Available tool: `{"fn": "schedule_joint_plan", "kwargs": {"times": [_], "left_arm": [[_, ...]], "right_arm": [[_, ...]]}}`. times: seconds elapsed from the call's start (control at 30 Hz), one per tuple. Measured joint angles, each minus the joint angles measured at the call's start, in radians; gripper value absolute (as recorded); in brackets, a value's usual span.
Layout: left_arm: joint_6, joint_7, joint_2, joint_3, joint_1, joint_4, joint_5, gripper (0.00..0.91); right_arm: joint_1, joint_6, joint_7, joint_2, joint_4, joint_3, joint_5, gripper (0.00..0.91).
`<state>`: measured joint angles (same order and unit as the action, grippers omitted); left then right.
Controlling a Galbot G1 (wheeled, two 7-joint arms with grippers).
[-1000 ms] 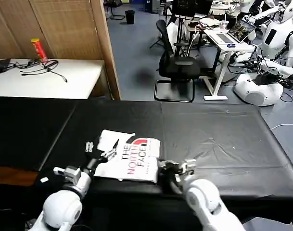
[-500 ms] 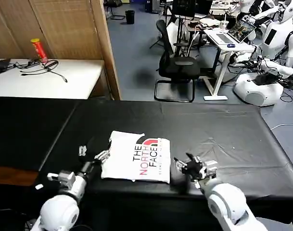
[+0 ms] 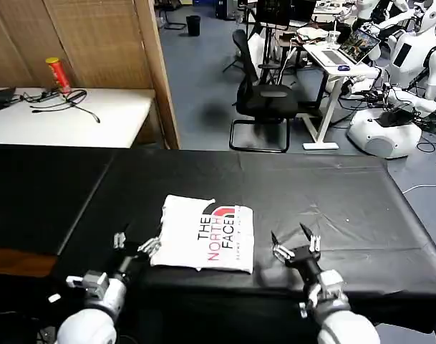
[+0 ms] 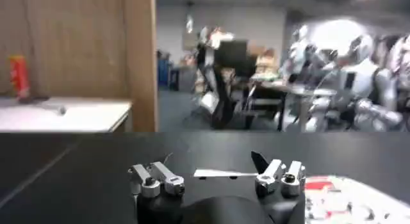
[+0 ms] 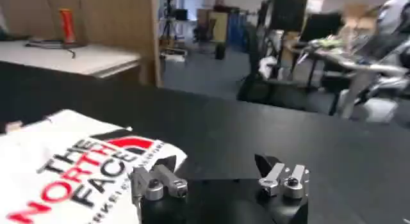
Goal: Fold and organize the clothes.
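The clothes are one white T-shirt (image 3: 206, 235), folded into a neat rectangle with the red-and-black "THE NORTH FACE" print facing up, lying on the black table (image 3: 332, 193) near its front edge. In the right wrist view the shirt (image 5: 57, 168) lies just beyond one open finger. The left wrist view catches its edge (image 4: 224, 174) and print (image 4: 339, 196). My left gripper (image 3: 135, 245) hovers open just left of the shirt, empty. My right gripper (image 3: 295, 247) stands open a little right of the shirt, holding nothing.
A white side table (image 3: 67, 115) with a red can (image 3: 58, 74) and cables stands at the back left. Beyond the black table are an office chair (image 3: 264, 100), a desk with a laptop (image 3: 346, 50) and white robots (image 3: 404, 79).
The right gripper has let go of the shirt and moved up and away to the right, while the left, already open, has stayed beside the shirt's left edge. The shirt shifted slightly right a second ago and now lies still.
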<state>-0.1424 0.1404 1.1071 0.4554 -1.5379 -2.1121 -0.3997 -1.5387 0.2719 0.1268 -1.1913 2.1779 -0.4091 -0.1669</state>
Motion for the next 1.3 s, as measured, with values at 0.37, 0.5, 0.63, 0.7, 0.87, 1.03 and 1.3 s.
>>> {"fn": "schedule_joint_plan", "kwargs": {"times": [0.37,0.5,0.63,0.7,0.87,1.03,1.3], "left_arm": [[0.039,0.057,0.013,0.036,-0.198,-0.063,0.028,0.878],[0.065,0.063,0.014,0.057,-0.272,-0.077,0.027,0.878],[0.084,0.057,0.011,0.086,-0.342,-0.095,0.022,0.878],[0.084,0.059,0.01,0.099,-0.381,-0.104,0.023,0.878],[0.08,0.067,0.012,0.13,-0.463,-0.124,0.032,0.878],[0.077,0.065,0.015,0.137,-0.505,-0.146,0.032,0.878],[0.062,0.065,0.019,0.14,-0.512,-0.169,0.029,0.878]], "right_arm": [[-0.224,-0.272,0.122,0.002,0.016,0.008,0.099,0.878],[-0.309,-0.306,0.162,0.002,0.038,0.001,0.103,0.878],[-0.388,-0.311,0.204,0.001,0.067,-0.006,0.103,0.878],[-0.421,-0.308,0.226,-0.002,0.083,-0.01,0.101,0.878],[-0.49,-0.25,0.273,-0.017,0.122,-0.019,0.055,0.878],[-0.541,-0.223,0.279,-0.024,0.154,-0.015,0.027,0.878],[-0.558,-0.221,0.279,-0.025,0.163,-0.014,0.025,0.878]]}}
